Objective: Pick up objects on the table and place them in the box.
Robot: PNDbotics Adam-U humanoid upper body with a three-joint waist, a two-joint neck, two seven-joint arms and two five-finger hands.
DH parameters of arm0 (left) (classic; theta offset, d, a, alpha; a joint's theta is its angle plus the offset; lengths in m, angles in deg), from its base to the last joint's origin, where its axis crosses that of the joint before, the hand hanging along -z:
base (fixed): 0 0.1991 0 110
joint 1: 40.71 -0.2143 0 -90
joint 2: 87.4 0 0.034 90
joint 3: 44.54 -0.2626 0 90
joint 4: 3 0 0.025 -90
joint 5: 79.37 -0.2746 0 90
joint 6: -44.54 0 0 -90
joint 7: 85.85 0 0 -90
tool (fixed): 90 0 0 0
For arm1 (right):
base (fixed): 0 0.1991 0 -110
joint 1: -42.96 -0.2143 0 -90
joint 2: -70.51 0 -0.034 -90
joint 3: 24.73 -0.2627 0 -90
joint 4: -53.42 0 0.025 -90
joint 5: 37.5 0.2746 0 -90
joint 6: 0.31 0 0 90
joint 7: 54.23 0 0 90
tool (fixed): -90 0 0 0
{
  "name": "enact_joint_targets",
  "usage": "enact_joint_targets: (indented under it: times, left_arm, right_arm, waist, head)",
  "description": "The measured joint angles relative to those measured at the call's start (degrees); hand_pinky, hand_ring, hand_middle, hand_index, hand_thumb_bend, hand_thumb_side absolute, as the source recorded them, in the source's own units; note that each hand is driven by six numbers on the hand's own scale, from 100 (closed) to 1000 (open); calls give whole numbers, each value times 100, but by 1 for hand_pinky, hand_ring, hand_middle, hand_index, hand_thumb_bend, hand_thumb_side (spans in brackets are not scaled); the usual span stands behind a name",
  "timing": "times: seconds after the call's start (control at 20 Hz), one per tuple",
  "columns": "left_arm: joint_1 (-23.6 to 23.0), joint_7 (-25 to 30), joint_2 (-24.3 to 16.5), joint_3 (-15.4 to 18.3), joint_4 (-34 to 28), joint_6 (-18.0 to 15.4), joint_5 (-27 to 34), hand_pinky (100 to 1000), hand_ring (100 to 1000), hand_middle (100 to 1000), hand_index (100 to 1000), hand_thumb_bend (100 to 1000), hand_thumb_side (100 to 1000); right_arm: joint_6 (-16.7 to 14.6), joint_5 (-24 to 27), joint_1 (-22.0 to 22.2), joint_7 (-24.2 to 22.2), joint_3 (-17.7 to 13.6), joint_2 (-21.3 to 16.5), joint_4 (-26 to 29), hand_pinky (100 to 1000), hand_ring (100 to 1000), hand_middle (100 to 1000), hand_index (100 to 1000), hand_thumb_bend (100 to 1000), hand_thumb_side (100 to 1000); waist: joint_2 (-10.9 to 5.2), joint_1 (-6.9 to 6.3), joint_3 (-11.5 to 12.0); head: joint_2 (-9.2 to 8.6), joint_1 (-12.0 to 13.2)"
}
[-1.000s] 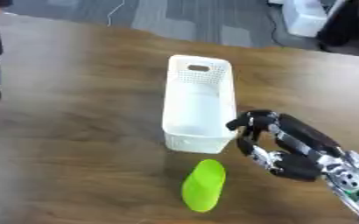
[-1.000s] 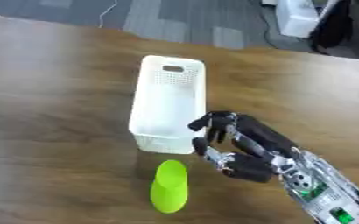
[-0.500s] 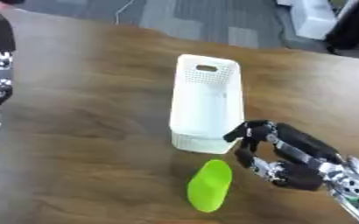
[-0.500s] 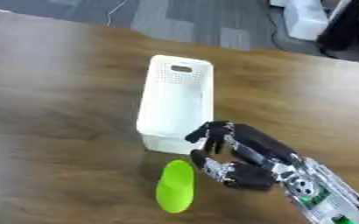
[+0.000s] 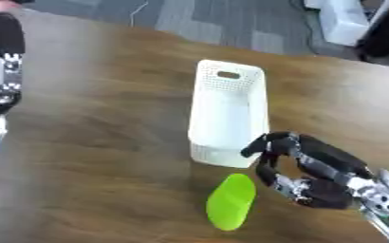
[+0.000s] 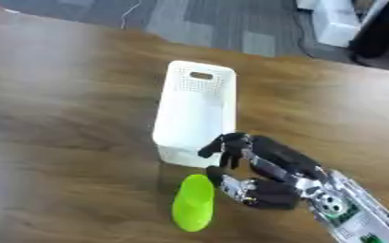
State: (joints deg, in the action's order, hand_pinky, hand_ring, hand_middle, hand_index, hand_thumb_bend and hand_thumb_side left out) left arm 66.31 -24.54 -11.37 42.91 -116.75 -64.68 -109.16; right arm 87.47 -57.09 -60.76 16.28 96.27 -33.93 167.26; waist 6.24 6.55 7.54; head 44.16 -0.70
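While the right hand hangs low over the desk, its fingers are half-curled and spread apart from the thumb, holding nothing. They reach toward the near right corner of the box, and whether the fingertips touch its wall cannot be told. The thumb points down toward the green thing, close to its upper right edge without clearly touching it.

That green thing is a smooth, elongated oval lying flat on the desk, just in front of the box's near end and apart from it. The box is a white, perforated, narrow basket with a handle slot in its far end; it stands upright with its long side running away from the camera. Nothing can be made out inside it.

At the left edge of the left eye view, the left hand is raised well away from the box, its fingers fairly straight and pointing up; it holds nothing. A silver and green forearm trails from the right hand toward the lower right corner.
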Motion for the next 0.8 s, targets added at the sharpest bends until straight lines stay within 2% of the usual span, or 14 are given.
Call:
enact_joint_targets:
  times: [0.35, 0.6, 0.8]
  left_arm:
    - [44, 12, -1, -1, 0, -11, 2, 466, 514, 693, 699, 568, 1000]
    - [87, 19, -1, -2, 0, -16, 3, 467, 514, 693, 699, 570, 1000]
    - [121, 19, -1, -2, 0, -17, 9, 468, 515, 692, 699, 573, 1000]
  right_arm:
    - [-11, -333, -73, 283, 268, 215, -1, 576, 597, 735, 841, 202, 1000]
    - [-59, -519, -132, 359, 462, 260, 0, 586, 601, 733, 832, 184, 1000]
    - [-134, -476, -142, 386, 579, 301, -49, 576, 594, 728, 829, 188, 1000]
  waist:
    - [62, 44, -11]
    - [70, 77, -1]
    - [70, 95, 36]
  head:
    - [0, 116]
    - [0, 12]
    - [0, -23]
